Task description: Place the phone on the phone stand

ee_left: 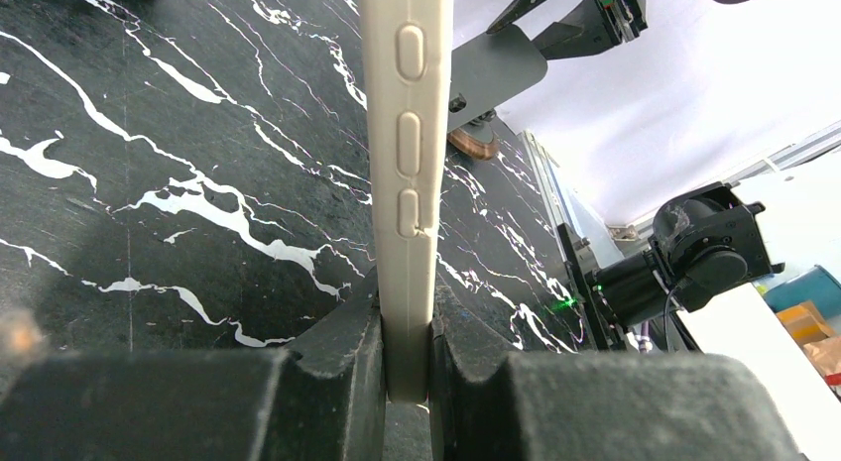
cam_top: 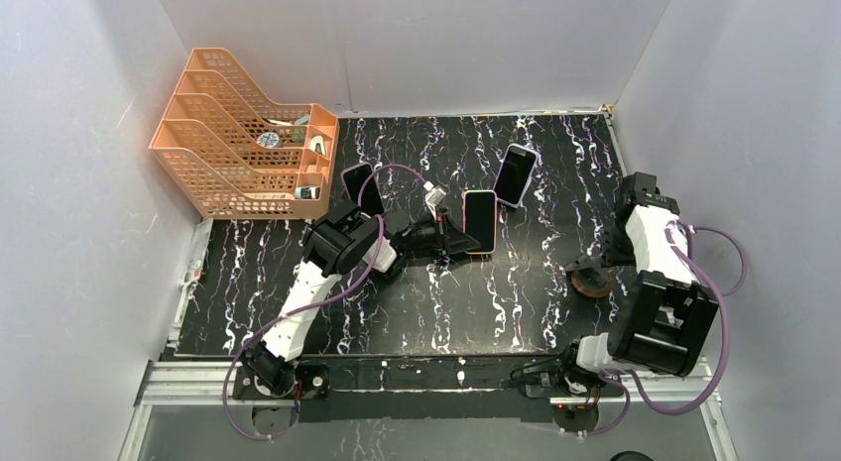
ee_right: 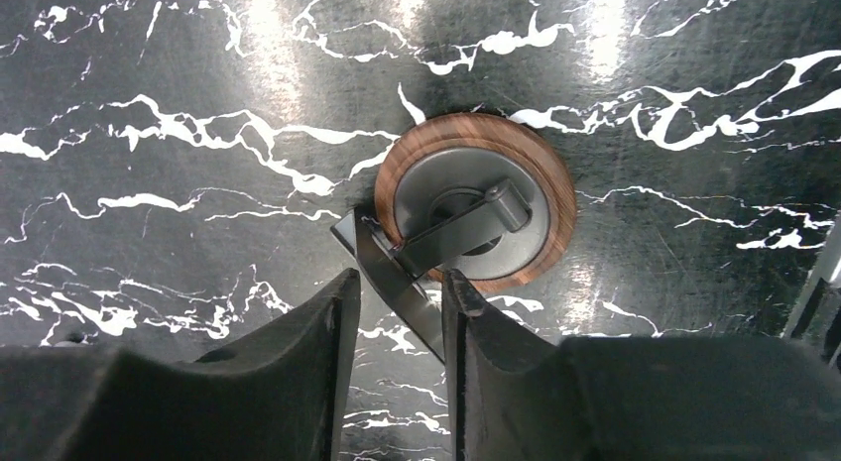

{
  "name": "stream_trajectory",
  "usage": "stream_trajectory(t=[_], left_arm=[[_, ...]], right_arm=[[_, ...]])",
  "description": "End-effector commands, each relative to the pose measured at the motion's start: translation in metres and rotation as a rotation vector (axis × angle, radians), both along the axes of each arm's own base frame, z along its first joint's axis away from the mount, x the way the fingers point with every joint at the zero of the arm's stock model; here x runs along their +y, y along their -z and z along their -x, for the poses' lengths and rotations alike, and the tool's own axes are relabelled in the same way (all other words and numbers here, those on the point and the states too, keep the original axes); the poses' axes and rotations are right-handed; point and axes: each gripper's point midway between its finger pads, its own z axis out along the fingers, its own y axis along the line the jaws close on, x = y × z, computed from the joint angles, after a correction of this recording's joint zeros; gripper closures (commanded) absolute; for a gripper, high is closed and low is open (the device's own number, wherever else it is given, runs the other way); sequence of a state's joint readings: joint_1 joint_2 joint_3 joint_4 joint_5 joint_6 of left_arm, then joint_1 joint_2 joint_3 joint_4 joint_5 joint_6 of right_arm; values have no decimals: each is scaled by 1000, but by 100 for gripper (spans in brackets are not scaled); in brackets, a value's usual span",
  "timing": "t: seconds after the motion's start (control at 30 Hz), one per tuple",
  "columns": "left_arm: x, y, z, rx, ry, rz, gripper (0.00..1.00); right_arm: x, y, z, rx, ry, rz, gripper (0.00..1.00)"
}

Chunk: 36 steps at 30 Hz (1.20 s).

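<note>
My left gripper [cam_top: 448, 233] is shut on a phone [cam_top: 479, 221] in a cream case with an orange rim, held flat, screen up, above the middle of the table. In the left wrist view the cream side of the phone [ee_left: 409, 134] with its buttons rises between my fingers [ee_left: 342, 352]. The phone stand [cam_top: 592, 281], a round wooden base with a grey metal plate, sits at the right. My right gripper [ee_right: 397, 283] is closing around the stand's plate [ee_right: 397, 278], above its base [ee_right: 476, 198]. The stand also shows in the left wrist view [ee_left: 491, 79], ahead of the phone.
A purple-cased phone [cam_top: 515, 175] and a dark phone [cam_top: 363, 188] lie at the back of the black marble table [cam_top: 476, 312]. An orange file rack [cam_top: 243, 134] sits at the back left. White walls enclose the table.
</note>
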<state>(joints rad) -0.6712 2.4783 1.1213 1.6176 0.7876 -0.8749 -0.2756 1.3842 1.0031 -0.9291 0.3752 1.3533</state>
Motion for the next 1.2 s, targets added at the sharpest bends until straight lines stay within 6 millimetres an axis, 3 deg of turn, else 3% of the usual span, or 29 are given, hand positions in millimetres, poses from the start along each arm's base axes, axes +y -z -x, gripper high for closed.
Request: stream_trajectory(t=[0.0, 0.33, 0.5, 0.67, 0.77, 0.9, 1.03, 1.1, 1.17], left_arm=[[16, 34, -14, 31, -62, -37, 100], [16, 34, -14, 38, -60, -30, 100], [16, 34, -14, 42, -58, -26, 100], [16, 29, -14, 37, -56, -14, 100], [16, 23, -13, 27, -56, -9, 100], [20, 6, -16, 12, -60, 16, 100], [32, -28, -22, -38, -101, 66, 100], [37, -45, -24, -67, -112, 82, 100], [41, -61, -24, -90, -121, 97, 100]], right_arm=[[5, -7, -14, -89, -46, -22, 61], [21, -14, -35, -212, -183, -54, 83], [22, -34, -55, -308, -322, -8, 96], [33, -67, -83, -513, -536, 59, 99], [53, -97, -108, -696, -753, 92, 99], [96, -133, -135, -958, -1100, 73, 99], [140, -154, -151, -1090, -1452, -182, 99], [155, -156, -154, -1103, -1553, -337, 99], [167, -161, -160, -1102, -1635, -379, 99]])
